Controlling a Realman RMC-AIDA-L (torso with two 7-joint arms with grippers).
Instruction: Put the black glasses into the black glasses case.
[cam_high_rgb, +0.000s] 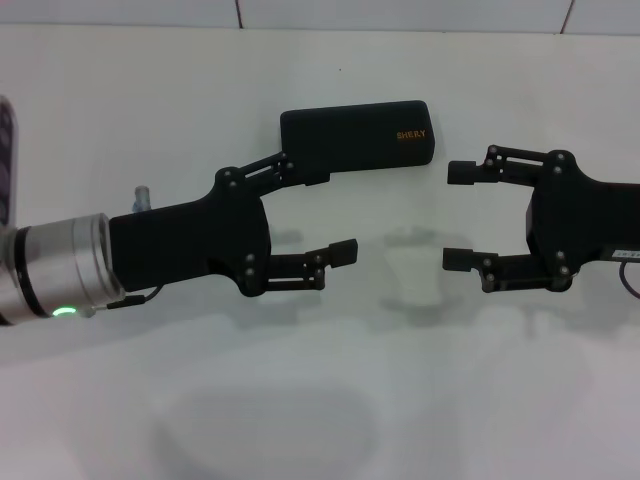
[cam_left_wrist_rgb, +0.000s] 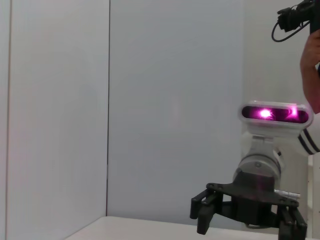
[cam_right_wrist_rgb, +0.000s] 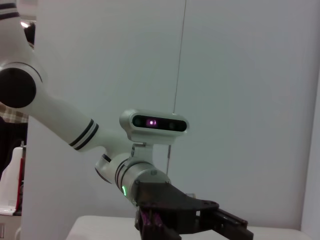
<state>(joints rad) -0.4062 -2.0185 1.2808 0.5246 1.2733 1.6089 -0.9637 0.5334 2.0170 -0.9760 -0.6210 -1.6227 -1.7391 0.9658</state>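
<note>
Head view is evenly and brightly lit from above; the white table (cam_high_rgb: 330, 400) is nearly washed out. Soft, faint shadows are cast beneath the left gripper (cam_high_rgb: 330, 215) and right gripper (cam_high_rgb: 460, 215), with a wider diffuse one lower on the table. Black parts are rendered with little surface detail. Orange lettering on the black glasses case (cam_high_rgb: 355, 140) is slightly blurred. In the wrist views, magenta glare blooms from a sensor bar (cam_left_wrist_rgb: 275, 114); a green indicator light (cam_right_wrist_rgb: 123, 190) glows. Walls appear flat grey-blue.
</note>
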